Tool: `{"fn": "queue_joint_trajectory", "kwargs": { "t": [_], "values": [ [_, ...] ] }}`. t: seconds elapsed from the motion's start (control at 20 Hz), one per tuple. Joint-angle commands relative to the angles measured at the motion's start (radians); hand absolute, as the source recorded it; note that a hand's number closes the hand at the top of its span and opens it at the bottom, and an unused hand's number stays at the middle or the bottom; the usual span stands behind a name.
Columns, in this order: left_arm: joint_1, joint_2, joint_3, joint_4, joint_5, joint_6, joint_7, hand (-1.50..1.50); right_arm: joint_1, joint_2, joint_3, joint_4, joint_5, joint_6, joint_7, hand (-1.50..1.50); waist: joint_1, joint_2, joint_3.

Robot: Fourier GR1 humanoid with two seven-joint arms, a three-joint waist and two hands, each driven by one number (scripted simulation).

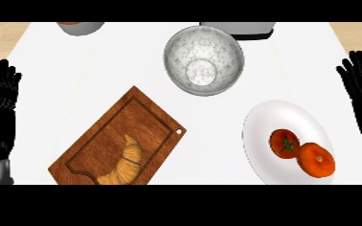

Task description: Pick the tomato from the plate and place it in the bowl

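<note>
A red tomato point(284, 143) with a green stem lies on the white plate point(283, 119) at the lower right, touching an orange fruit point(316, 160) beside it. The speckled grey bowl point(203, 60) stands at the upper middle, holding nothing. My left hand point(7, 88) shows at the left edge, fingers up and open. At the right edge my right hand point(351, 79) is also open, fingers up, just above and right of the plate. Neither hand touches anything.
A wooden cutting board point(106, 143) with a croissant point(125, 163) lies at the lower left. A grey appliance point(240, 28) sits behind the bowl. Another grey dish point(81, 27) is cut off at the top left.
</note>
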Motion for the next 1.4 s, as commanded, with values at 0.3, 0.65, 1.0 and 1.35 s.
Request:
{"fn": "queue_joint_trajectory", "kwargs": {
  "t": [0.3, 0.65, 1.0, 1.35],
  "values": [
    [-0.038, -0.103, -0.021, 0.003, 0.192, -0.127, 0.038, 0.00, 0.217, -0.084, -0.071, 0.086, 0.295, -0.297, 0.053, -1.50, -0.099, 0.040, -0.026],
    [-0.070, -0.122, -0.020, 0.050, 0.313, -0.249, 0.081, 0.00, 0.284, 0.209, -0.072, -0.044, 0.430, -0.736, 0.005, -1.50, -0.022, -0.004, 0.009],
    [-0.103, -0.152, -0.042, 0.057, 0.299, -0.242, 0.091, 0.00, 0.332, -0.094, -0.001, -0.100, 0.597, -0.516, 0.465, -1.50, -0.007, 0.002, 0.006],
    [-0.118, -0.140, -0.044, 0.059, 0.318, -0.265, 0.117, 0.00, 0.374, -0.281, 0.172, -0.182, 0.451, -0.046, 0.776, -1.50, 0.019, 0.007, 0.002]
  ]
}}
